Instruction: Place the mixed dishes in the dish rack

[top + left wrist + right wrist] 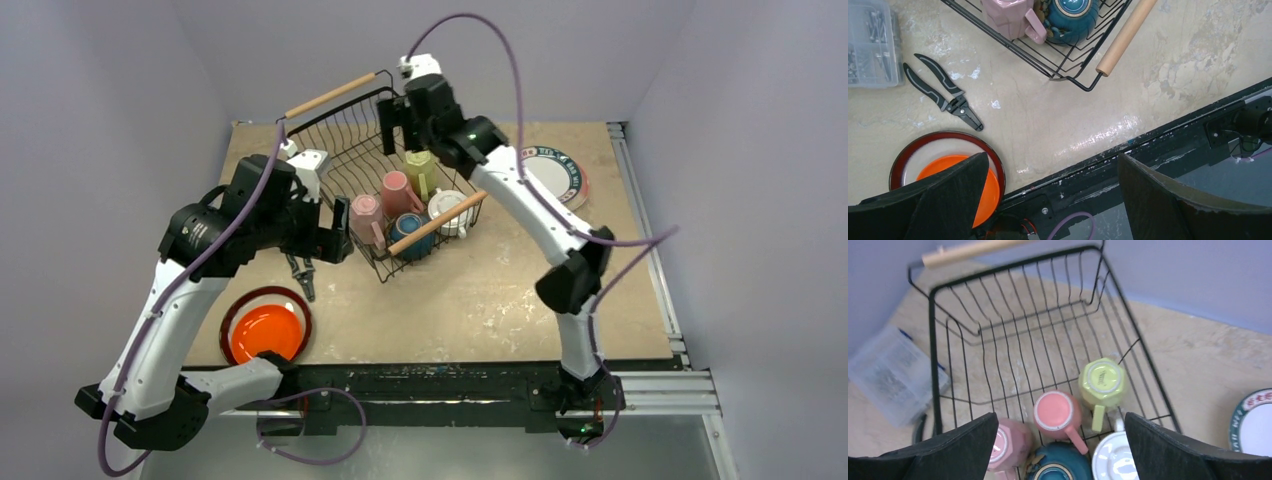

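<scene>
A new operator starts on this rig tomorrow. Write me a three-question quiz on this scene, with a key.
1. True or false: the orange plate lies on the dark red-rimmed plate, outside the dish rack.
2. In the top view, what lies on the table just left of the rack? A) black pliers B) a spoon C) a sponge
3. In one word, what is the state of the right end effector above the rack?
Key: 1 true; 2 A; 3 open (it holds nothing).
</scene>
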